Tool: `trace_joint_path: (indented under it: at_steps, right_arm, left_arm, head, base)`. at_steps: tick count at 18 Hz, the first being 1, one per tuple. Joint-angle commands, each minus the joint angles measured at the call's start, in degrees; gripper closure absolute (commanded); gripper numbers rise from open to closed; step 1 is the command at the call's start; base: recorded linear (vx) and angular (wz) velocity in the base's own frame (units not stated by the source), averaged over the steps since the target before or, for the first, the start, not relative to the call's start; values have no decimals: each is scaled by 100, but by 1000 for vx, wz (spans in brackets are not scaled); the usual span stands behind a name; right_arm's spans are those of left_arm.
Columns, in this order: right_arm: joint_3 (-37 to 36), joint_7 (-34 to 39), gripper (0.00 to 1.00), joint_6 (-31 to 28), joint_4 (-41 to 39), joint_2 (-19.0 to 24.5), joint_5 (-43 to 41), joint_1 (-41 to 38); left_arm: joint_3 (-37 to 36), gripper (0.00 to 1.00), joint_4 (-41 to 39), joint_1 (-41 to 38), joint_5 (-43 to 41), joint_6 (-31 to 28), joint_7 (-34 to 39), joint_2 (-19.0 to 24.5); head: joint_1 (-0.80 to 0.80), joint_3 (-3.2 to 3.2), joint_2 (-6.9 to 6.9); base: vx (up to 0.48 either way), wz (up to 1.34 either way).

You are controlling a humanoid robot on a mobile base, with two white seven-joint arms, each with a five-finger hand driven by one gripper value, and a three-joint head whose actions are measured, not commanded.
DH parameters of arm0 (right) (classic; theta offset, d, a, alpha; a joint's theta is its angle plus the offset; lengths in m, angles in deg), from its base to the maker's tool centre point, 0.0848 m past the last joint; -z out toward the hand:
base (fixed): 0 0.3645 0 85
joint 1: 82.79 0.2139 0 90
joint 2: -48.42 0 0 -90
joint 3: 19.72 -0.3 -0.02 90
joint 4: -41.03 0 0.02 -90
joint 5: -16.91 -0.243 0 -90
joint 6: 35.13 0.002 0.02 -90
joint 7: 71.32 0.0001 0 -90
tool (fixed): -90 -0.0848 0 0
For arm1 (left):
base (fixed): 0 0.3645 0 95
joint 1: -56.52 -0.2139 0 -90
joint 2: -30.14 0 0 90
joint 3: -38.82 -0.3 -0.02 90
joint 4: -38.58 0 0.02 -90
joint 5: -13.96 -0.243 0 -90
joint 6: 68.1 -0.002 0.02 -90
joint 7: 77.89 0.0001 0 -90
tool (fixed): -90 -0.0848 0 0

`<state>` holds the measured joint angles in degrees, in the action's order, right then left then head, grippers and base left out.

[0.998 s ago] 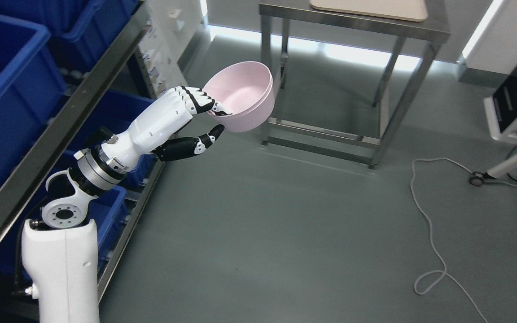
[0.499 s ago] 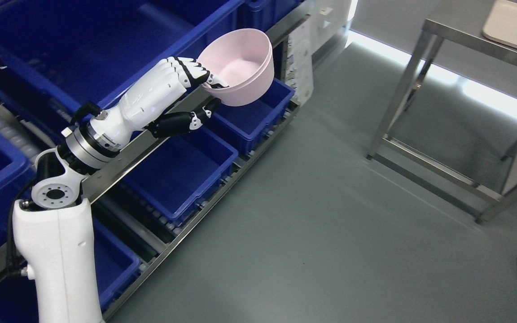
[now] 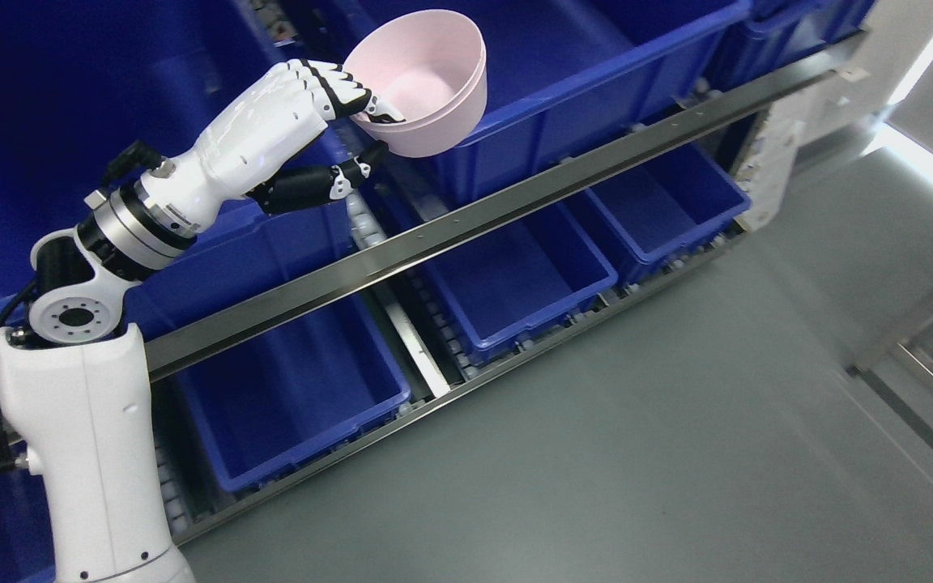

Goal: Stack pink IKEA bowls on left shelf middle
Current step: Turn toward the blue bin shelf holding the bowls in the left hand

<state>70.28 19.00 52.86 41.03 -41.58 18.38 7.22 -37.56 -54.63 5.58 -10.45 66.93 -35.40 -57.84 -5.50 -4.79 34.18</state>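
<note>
Shelf rack [image 3: 466, 231] fills the left and centre of my head view, blue bins [image 3: 515, 275] on every level. Left arm reaches up in front of it; right arm not visible. Left hand [image 3: 304, 105] pinches the pink bowl [image 3: 426, 81] by its near rim: fingers hooked inside, thumb under the wall. Bowl hangs in the air, tilted, in front of an upper bin. I judge this the carry step. Next: find the middle level, lower the bowl in, level it, release.
</note>
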Motion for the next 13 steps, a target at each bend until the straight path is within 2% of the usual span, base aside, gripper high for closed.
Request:
trace_joint_path:
  at_steps: [1, 7, 9, 13]
  right_arm:
    - [-62, 4, 0, -2, -193, -100, -147, -167]
    - [-62, 4, 0, -2, -193, -100, -147, -167]
    - [-62, 4, 0, 7, -193, -100, -147, -167]
    - [-62, 4, 0, -2, -193, -100, -147, -167]
  left_arm:
    - [17, 94, 31, 488, -249, -3, 5, 289]
    - [-429, 94, 171, 945, -802, -3, -12, 289]
    - [-685, 94, 425, 1216, -995, -3, -13, 298]
    - [-738, 94, 1154, 1683, -1435, -3, -13, 298]
  head:
    - [0, 0, 0]
    - [0, 0, -1]
    - [0, 0, -1]
    - [0, 0, -1]
  base:
    - [-92, 771]
    - [-60, 616]
    - [-9, 415]
    - [2, 180]
